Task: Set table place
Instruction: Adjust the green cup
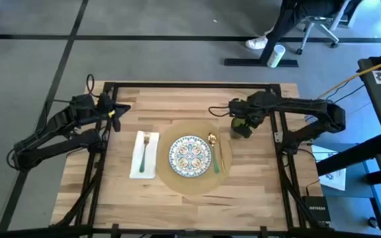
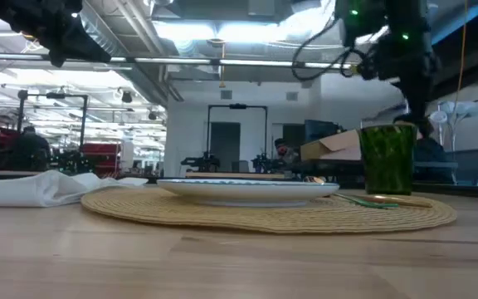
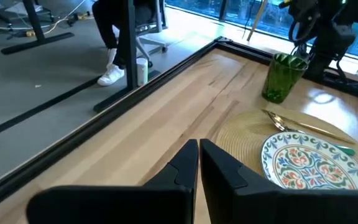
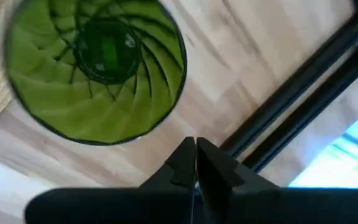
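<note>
The butcher-block worktop (image 1: pixel 177 198) carries the round tan placemat (image 1: pixel 177 182) at its middle, bearing a patterned plate (image 1: pixel 190 155), with a green glass (image 1: pixel 241 127) just beyond its rim, as a drink sits in a setting. The right tool (image 1: pixel 238 119) hangs above the glass, fingers pressed together and empty; the left tool (image 1: pixel 119 111), likewise closed, waits at the worktop's left edge.

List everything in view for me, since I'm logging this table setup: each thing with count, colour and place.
table: one, pale wood with black frame, under everything.
placemat: one, tan, round, mid table.
plate: one, white with coloured pattern, centred on the placemat.
napkin: one, white, left of the placemat.
fork: one, gold with green handle, on the napkin.
knife and spoon: one each, gold and green, on the placemat right of the plate.
glass: one, green, upright on the wood by the placemat's far right edge.
person: legs only, dark trousers, white shoe, beyond the table.
left gripper: shut, over the table's left edge.
right gripper: shut, above the glass.
</note>
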Motion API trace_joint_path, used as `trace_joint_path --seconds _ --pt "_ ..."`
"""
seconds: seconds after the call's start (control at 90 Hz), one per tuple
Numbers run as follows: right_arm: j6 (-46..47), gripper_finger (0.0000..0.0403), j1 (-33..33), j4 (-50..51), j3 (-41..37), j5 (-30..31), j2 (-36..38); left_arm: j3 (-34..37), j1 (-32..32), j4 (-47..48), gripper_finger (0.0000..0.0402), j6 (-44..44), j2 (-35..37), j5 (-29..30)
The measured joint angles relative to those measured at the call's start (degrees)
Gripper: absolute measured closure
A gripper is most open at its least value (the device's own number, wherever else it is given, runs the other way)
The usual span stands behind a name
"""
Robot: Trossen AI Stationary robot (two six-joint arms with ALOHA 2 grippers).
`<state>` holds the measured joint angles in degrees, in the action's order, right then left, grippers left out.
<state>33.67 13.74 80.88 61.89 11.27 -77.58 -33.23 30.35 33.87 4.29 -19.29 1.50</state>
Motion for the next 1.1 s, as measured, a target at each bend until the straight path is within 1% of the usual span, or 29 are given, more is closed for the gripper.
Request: trace_joint_path --seconds 0.111,0.167,0.233,0.344,0.422,0.611,1.1 --pt "5.28 0.0402 0.00 -6.19 -5.56 -2.65 4.77 0.00 0.01 0.02 0.0402 0.00 0.00 0.01" --pt "7.60 0.0403 0.00 -9.13 -7.90 -5.02 6.84 0.00 0.02 0.02 0.0402 0.00 0.00 0.01" --pt "10.22 0.0403 -0.43 -10.82 -10.17 -6.51 8.52 0.00 0.01 0.01 0.0402 0.00 0.00 0.01" --pt "14.08 0.0403 -2.14 -11.33 -12.13 -6.15 9.53 0.00 0.00 0.00 0.0402 0.00 0.00 0.02" --pt "15.42 0.0403 -3.33 -13.63 -13.15 -6.14 9.62 0.00 0.02 0.00 0.0402 0.00 0.00 0.00" --pt "15.85 0.0403 -4.02 -18.78 -14.40 -4.91 9.62 0.00 0.02 0.00 0.0402 0.00 0.00 0.00" --pt "15.66 0.0403 -3.98 -21.47 -14.40 -3.14 9.60 0.00 0.01 -0.02 0.0402 0.00 0.00 0.00"
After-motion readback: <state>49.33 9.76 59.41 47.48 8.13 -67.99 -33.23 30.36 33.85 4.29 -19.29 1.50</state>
